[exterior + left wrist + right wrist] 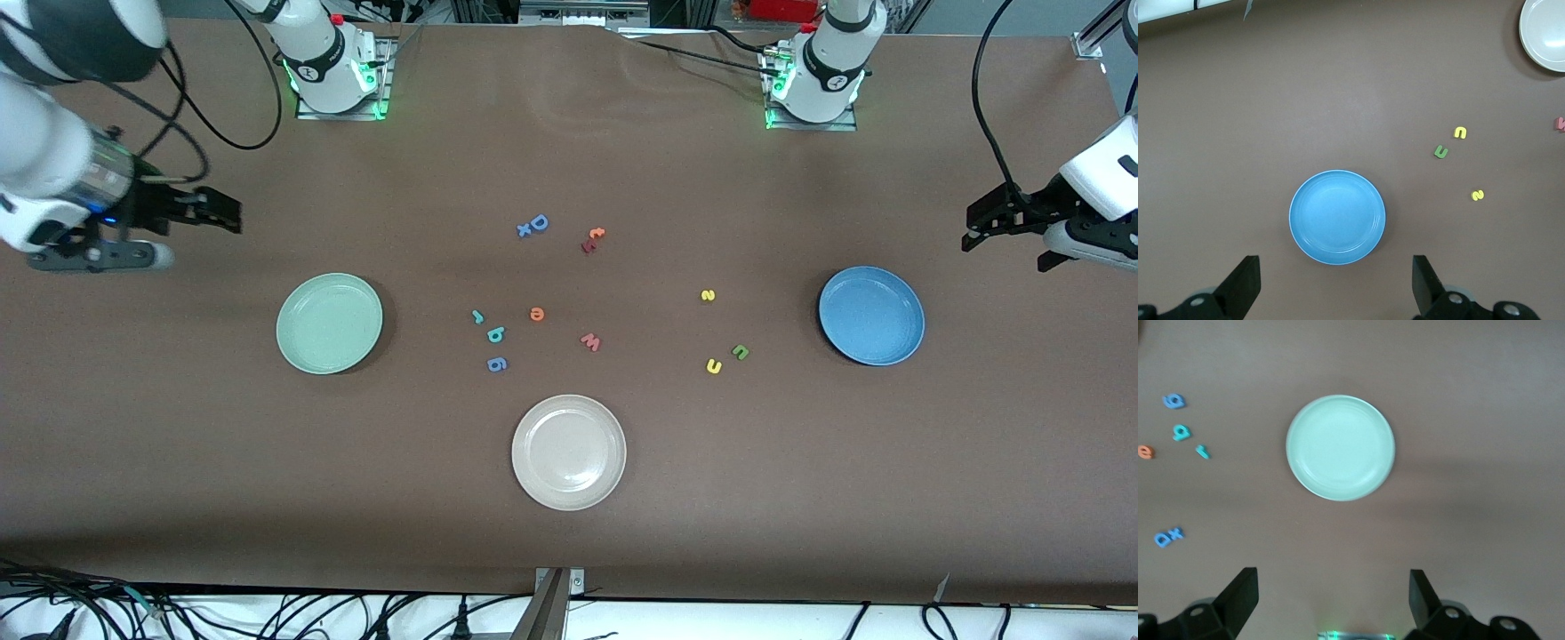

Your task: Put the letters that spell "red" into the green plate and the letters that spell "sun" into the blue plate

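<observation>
Bare table (pixel 569 142) fills the frame's upper middle; scattered letters (pixel 537 314) crowd the centre between green plate (pixel 329 323) and blue plate (pixel 871 315).

Green plate (pixel 329 323) toward right arm's end, blue plate (pixel 871 316) toward left arm's end; letters scattered between; beige-white plate (pixel 568 452) nearer front camera

A wide table covered in a matte brown cloth (pixel 569 551) fills nearly the whole front view, evenly lit. Along the bottom runs a white strip (pixel 711 622) strewn with loose black cables (pixel 293 613). A grey metal bracket (pixel 553 600) sits at mid-edge. What looks like dark shelving or equipment frames (pixel 587 11) lines the top.
</observation>
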`<control>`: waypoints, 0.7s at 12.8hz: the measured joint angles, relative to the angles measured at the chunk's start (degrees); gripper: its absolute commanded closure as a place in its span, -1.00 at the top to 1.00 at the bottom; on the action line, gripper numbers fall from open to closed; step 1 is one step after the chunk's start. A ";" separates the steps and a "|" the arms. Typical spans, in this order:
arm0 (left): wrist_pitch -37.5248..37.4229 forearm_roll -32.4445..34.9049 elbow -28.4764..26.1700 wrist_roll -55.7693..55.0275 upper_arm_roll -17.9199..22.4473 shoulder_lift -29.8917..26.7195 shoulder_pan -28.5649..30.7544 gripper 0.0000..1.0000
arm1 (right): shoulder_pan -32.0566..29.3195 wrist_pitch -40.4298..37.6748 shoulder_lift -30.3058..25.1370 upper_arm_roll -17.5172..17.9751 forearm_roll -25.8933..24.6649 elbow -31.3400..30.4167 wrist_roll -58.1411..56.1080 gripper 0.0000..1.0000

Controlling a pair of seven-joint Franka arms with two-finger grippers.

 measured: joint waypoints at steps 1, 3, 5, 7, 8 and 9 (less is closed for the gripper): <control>0.00 0.00 0.00 0.00 0.00 0.00 0.00 1.00 | 2.16 2.20 0.98 0.14 0.00 -0.01 3.92 1.00; 0.00 0.00 0.00 0.00 -0.01 0.01 0.00 1.00 | 6.53 6.87 3.66 0.26 0.01 -0.08 11.56 1.00; 0.00 0.00 0.00 0.00 -0.03 0.01 0.00 1.00 | 11.02 10.57 7.33 0.33 0.01 -0.22 17.61 1.00; 0.00 0.00 0.00 0.00 -0.05 0.01 -0.01 1.00 | 15.00 13.81 11.63 0.36 0.04 -0.34 19.89 1.00; 0.00 0.00 0.00 0.00 -0.05 0.00 -0.02 1.00 | 16.65 15.51 13.87 0.36 0.09 -0.35 20.61 1.00; 0.00 0.00 0.00 0.00 -0.05 0.00 -0.02 1.00 | 18.09 16.82 15.92 0.37 0.13 -0.35 21.43 1.00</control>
